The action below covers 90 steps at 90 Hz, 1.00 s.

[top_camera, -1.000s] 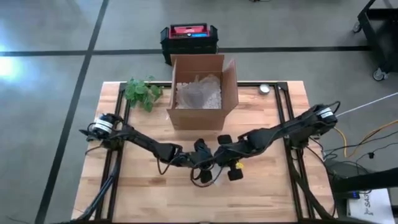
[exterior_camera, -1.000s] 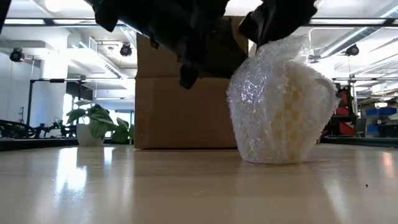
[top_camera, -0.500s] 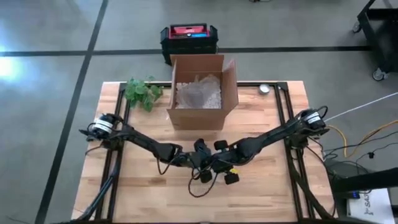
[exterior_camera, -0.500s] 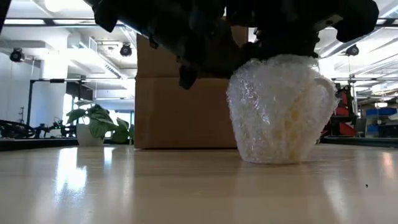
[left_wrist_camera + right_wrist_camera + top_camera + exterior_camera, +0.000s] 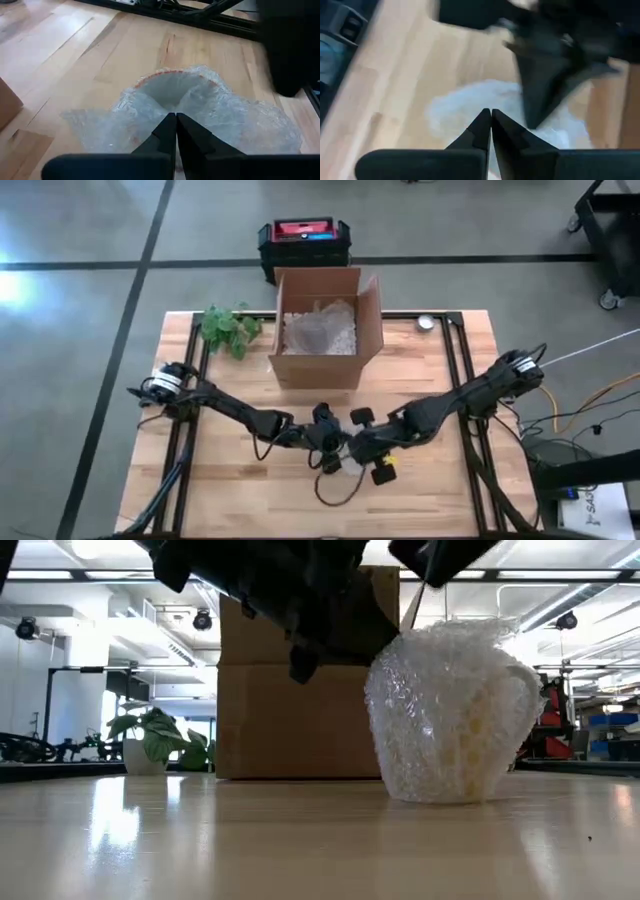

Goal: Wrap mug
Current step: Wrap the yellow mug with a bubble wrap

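The mug (image 5: 450, 715), swathed in bubble wrap (image 5: 200, 112), stands upright on the wooden surface (image 5: 230, 480), directly beneath both sets of jaws and in front of the cardboard box (image 5: 325, 330).

Half a second ago the right gripper (image 5: 490, 120) pressed down on the crown of the bundle, and the low view showed its dark bulk flattening the top. It has now risen clear and drawn slightly back toward its own side. In the low view only a corner of it remains above the bundle, and the wrap's upper edge has sprung up into a loose ruffle. Its jaws are closed, tip to tip, with nothing seen between them, and the wrapped mug lies just ahead of them.

The left gripper (image 5: 175, 125) has kept its place over the mug mouth. Its jaws are also closed; the wrist view shows their tips meeting at a fold of wrap over the mug's open rim, though whether film is actually pinched there cannot be told.

Judgement: the sides are fully covered and the tucking press is complete, but the mouth still shows through a gap in the wrap, and the rebound of the top edge suggests the tuck may not hold. The wrap is therefore largely done, with closure of the top remaining.
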Each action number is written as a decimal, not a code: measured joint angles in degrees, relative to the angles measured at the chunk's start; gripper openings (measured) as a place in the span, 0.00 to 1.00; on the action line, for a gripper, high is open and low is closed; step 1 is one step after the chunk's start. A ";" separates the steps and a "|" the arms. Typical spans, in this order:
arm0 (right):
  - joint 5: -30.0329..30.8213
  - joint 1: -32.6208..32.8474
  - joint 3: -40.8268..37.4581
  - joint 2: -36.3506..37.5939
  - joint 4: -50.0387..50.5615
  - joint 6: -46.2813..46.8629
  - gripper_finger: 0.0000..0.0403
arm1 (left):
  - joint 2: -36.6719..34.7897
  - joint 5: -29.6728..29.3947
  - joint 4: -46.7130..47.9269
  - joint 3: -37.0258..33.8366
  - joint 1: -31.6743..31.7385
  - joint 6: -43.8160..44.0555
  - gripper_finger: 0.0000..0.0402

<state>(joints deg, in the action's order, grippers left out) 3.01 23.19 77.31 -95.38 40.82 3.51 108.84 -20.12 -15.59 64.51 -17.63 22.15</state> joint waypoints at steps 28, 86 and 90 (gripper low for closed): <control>3.45 -1.53 -0.96 -4.71 0.09 0.06 0.00 | 0.02 0.11 -0.20 -0.02 -0.05 -0.04 0.00; 4.75 -2.98 -3.23 -10.09 -1.14 -2.83 0.00 | 0.07 0.13 -1.01 -0.04 -0.13 -0.33 0.00; 4.72 -2.98 -3.23 -10.17 -1.36 -3.31 0.00 | 0.07 0.11 -1.11 -0.07 -0.15 -0.40 0.00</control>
<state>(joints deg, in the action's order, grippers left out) 7.74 20.21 74.08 -105.55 39.47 0.20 108.90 -20.01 -16.70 64.45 -17.78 21.75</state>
